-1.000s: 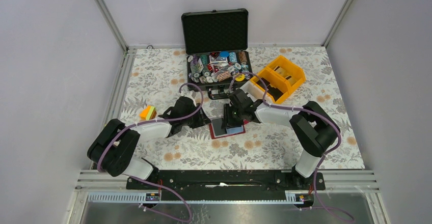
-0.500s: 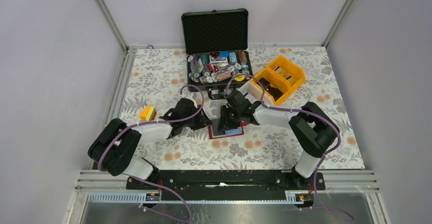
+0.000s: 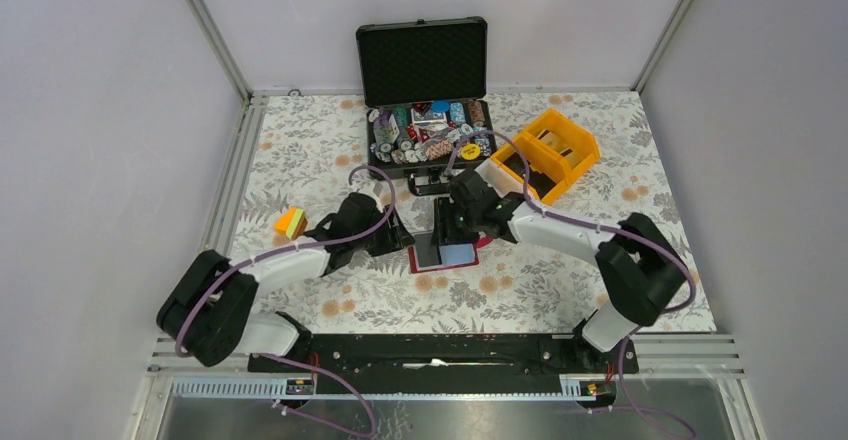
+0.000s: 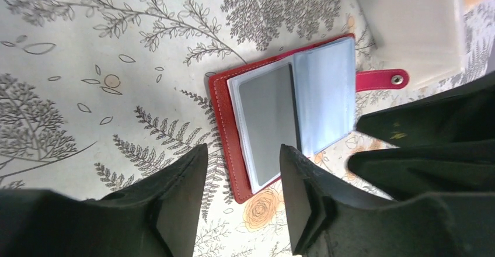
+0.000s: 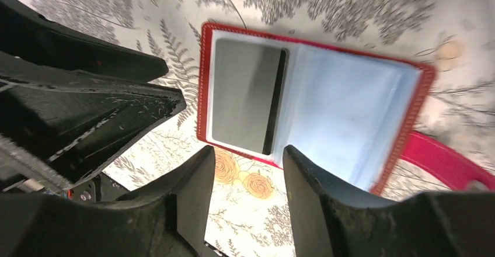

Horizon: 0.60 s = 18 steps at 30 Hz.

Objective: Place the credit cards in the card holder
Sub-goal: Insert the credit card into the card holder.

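- The table (image 3: 300, 150) is covered with a cloth printed with grey leaves and orange flowers.
- The left arm (image 3: 290, 260) reaches from the near left toward the middle of the table. The right arm (image 3: 560, 228) reaches from the near right to the same place.
- A black case (image 3: 423, 60) stands open at the far middle with its lid upright. Its lower half is full of round chips (image 3: 430, 130) in many colours.
- A yellow bin (image 3: 572, 132) stands just right of the case. There are dark things inside it that I cannot name.
- The left gripper (image 4: 242, 152) hangs at the left side of the card holder (image 3: 440, 257). Its jaws are apart and nothing is between them.
- The right gripper (image 5: 246, 152) hangs at the far side of the card holder. Its jaws are also apart and hold nothing. The two grippers are near each other but do not touch.
- The card holder lies open and flat on the cloth in the middle of the table, on the near side of the case. Its red cover shows as a border around two pale pages. A red tab (image 4: 382, 80) with a metal snap sticks out on the right.
- One grey card (image 5: 239, 96) lies on the left page, with a dark stripe along the edge beside the fold. I cannot tell if it sits fully inside a sleeve. The right page looks pale blue, and I cannot tell if a card is in it.
- A small orange and yellow-green block (image 3: 290, 222) lies on the cloth, left of the left arm.
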{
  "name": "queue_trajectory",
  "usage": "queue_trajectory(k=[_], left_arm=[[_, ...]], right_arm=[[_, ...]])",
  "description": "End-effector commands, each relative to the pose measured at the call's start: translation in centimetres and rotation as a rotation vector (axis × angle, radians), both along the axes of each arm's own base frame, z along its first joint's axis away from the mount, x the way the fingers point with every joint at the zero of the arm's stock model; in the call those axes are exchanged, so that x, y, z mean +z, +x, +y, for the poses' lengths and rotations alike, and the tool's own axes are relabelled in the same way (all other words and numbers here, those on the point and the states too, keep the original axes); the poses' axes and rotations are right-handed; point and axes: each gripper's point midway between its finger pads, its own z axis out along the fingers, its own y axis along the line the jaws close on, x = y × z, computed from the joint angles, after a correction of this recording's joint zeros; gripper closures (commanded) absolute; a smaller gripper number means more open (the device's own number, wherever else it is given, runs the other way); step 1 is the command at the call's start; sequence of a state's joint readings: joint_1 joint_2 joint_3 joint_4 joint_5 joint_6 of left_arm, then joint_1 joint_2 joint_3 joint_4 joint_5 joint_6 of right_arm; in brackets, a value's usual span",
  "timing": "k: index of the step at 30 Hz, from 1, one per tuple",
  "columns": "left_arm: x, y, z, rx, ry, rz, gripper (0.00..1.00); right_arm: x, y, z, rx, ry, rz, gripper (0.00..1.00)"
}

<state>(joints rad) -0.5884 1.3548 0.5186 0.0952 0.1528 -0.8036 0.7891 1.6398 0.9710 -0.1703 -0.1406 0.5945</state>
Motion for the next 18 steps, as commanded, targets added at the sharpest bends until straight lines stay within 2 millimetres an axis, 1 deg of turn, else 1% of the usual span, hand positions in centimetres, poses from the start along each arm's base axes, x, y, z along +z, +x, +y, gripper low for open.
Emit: queue_trajectory(k=[1, 4, 6, 7, 9, 12, 18], left_arm=[[3.5, 2.0, 1.1, 0.031, 0.025, -0.108, 0.45], [4.5, 2.1, 2.3, 0.049, 0.032, -0.123, 0.39], [5.3, 2.2, 2.9, 0.058, 0.035, -0.134, 0.36], [5.9, 2.2, 3.2, 0.059, 0.035, -0.14, 0.35], [7.0, 2.2, 3.7, 0.057, 0.031, -0.149, 0.35], [9.4, 2.3, 4.7, 0.047, 0.039, -0.176, 0.34], [15.1, 2.6, 7.5, 0.035, 0.054, -0.251, 0.31]], right_arm=[[5.8, 3.5, -3.2, -0.052, -0.095, -0.208, 0.44], [7.8, 4.8, -5.3, -0.086, -0.123, -0.269, 0.39], [8.6, 5.9, -7.0, -0.122, -0.154, -0.305, 0.36], [8.6, 6.4, -8.0, -0.139, -0.176, -0.314, 0.34], [8.3, 7.3, -9.6, -0.161, -0.212, -0.311, 0.32], [7.1, 7.9, -10.9, -0.161, -0.267, -0.29, 0.31], [4.5, 8.5, -10.9, -0.108, -0.335, -0.247, 0.31]])
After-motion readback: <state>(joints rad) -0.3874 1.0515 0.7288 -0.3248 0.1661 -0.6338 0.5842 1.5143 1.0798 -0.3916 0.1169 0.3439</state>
